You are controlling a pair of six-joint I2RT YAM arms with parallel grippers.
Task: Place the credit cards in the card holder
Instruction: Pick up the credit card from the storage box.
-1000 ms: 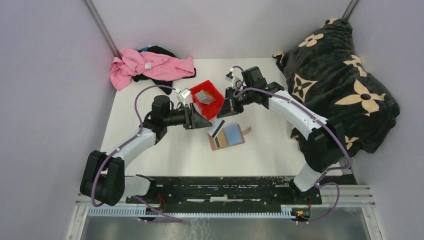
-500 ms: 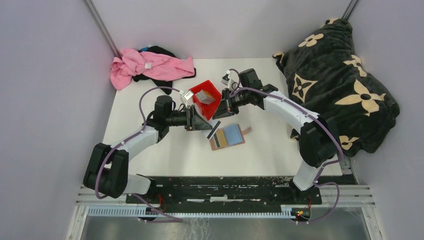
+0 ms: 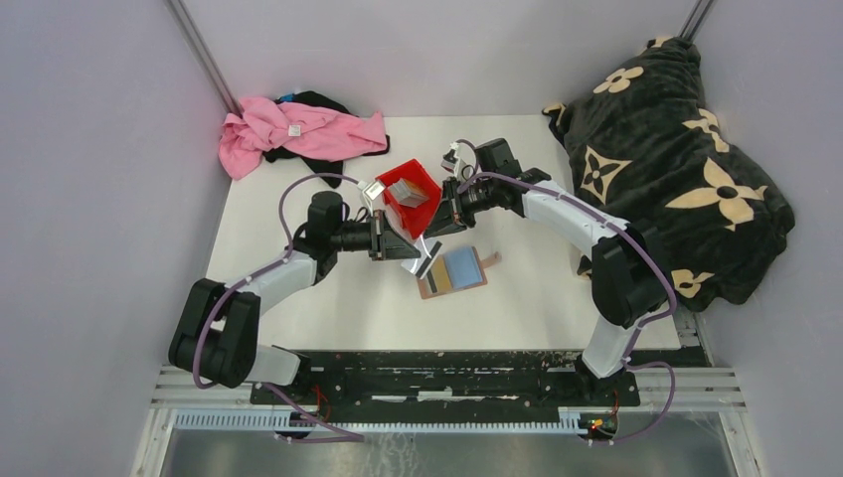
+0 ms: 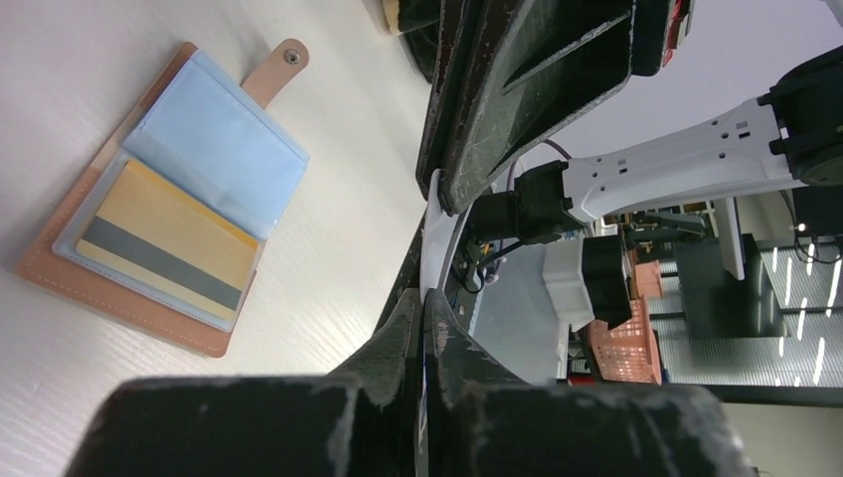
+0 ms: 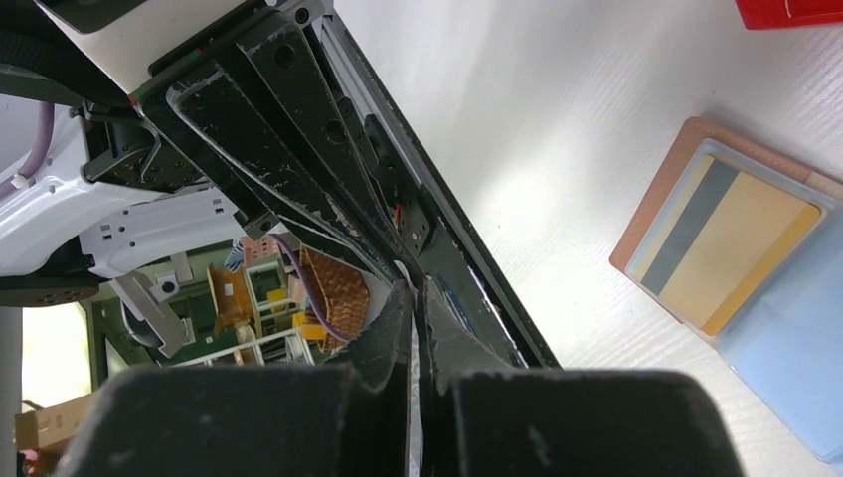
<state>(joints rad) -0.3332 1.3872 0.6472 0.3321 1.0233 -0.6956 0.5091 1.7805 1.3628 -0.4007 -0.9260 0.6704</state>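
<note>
**A:** Where is the card right now?

**B:** I have one pale card edge-on between the two arms. My left gripper is closed tight on one end. The right gripper is clamped on the other end, so both jaws are pinched down to the card's thickness.

**A:** And where is that over the table?

**B:** It sits just near the bin and over the far-left corner of the holder. I cannot tell from the pictures whether the card touches the holder.

**A:** How does the holder lie?

**B:** It lies open and flat, near the middle of the table, with the tab sticking out on its far-right side. A gold card with a dark stripe sits in the left clear pocket. The right pocket looks pale blue.

**A:** Any other cards?

**B:** I see a grey stack leaning inside the bin. A pink cloth lies at the far left of the table. A dark flowered blanket is heaped along the right side, well apart from the grippers.
</note>
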